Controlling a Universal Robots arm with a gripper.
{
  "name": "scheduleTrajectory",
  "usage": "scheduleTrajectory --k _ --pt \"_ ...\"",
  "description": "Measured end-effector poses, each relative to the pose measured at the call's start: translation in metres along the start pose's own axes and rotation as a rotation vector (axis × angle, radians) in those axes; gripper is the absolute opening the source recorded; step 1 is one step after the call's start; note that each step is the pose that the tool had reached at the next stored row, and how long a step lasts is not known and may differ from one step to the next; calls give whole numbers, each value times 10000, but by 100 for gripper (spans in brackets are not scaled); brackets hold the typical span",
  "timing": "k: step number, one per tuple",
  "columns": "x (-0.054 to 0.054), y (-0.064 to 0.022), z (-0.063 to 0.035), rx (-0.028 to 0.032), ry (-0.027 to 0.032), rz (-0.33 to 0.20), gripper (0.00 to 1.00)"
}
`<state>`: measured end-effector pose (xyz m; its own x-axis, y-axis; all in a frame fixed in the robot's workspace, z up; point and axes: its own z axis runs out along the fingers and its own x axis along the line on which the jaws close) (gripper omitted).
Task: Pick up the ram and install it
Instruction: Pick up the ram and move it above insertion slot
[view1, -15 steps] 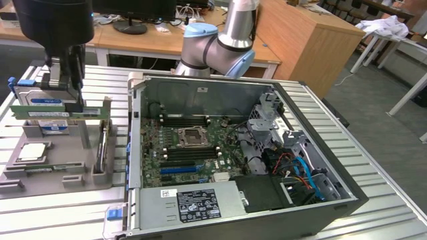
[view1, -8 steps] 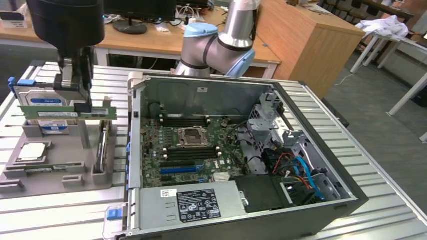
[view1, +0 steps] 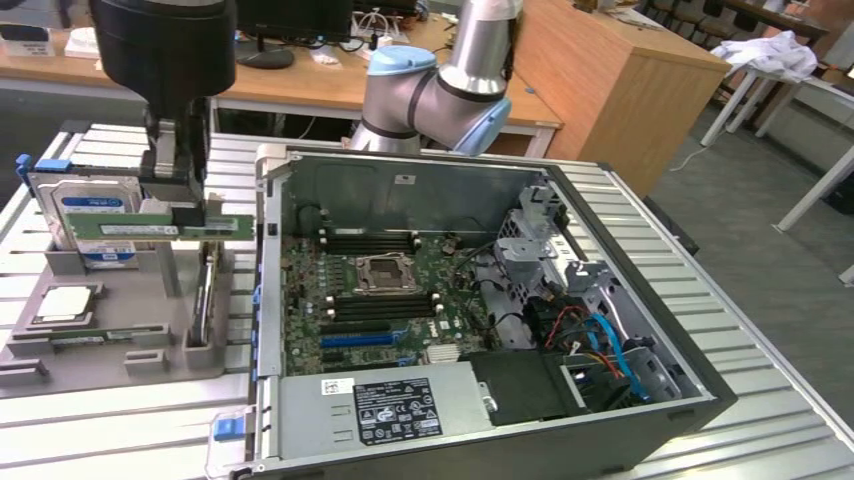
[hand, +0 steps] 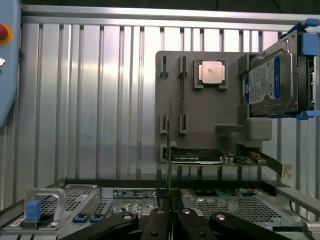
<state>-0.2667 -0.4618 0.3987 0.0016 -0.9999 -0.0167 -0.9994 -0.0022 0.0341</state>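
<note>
The black two-fingered gripper (view1: 180, 212) is pinching narrowly on one long, thin green circuit-board ram stick (view1: 118, 228), holding it above the flat grey plastic tray (view1: 147, 312), where one blue-labelled silver hard drive (view1: 87, 198) and one square silver processor chip (view1: 64, 303) are sitting.

The arm (view1: 478, 45) was a smooth silver tube that met a fat grey joint (view1: 424, 105). A pale blue round cap (view1: 400, 62) closed one end of that joint, and a band (view1: 489, 128) of the same blue ran round its other side. Closest to the camera in the exterior view, the wrist (view1: 163, 45) was a broad, glossy black cylinder. The gripper (view1: 178, 195) beneath it was dark grey and boxy, with flat, narrow sides. In the wrist view its fingers (hand: 162, 200) were slim black bars, flanked by matt black link arms (hand: 112, 225). Each pivot bore a round silver pin (hand: 126, 217), four in a row.
</note>
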Motion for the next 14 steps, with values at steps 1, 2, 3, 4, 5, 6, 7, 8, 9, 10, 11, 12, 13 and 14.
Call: scheduleTrajectory --k 1,2,3,4,5,6,7,8,9,10,11,12,13,14 --pt "1 -21 -1 0 0 0 12" --pt "3 -41 -1 1 0 0 12" --pt "4 -62 -3 -1 0 1 12" --pt "5 -84 -3 0 0 1 12" --pt "7 -105 -4 0 0 1 12" --pt "8 -124 -4 0 0 0 12" --pt "9 -142 -5 0 0 0 12" --pt "10 -160 -6 -1 1 0 12" --pt "10 -178 -6 0 0 0 12" --pt "11 -196 -7 0 1 0 12" --pt "12 -214 -7 0 -1 0 12" --pt "13 -230 -8 0 0 0 12" --pt "14 -246 -9 -1 1 0 12" --pt "14 -263 -9 0 0 1 12"
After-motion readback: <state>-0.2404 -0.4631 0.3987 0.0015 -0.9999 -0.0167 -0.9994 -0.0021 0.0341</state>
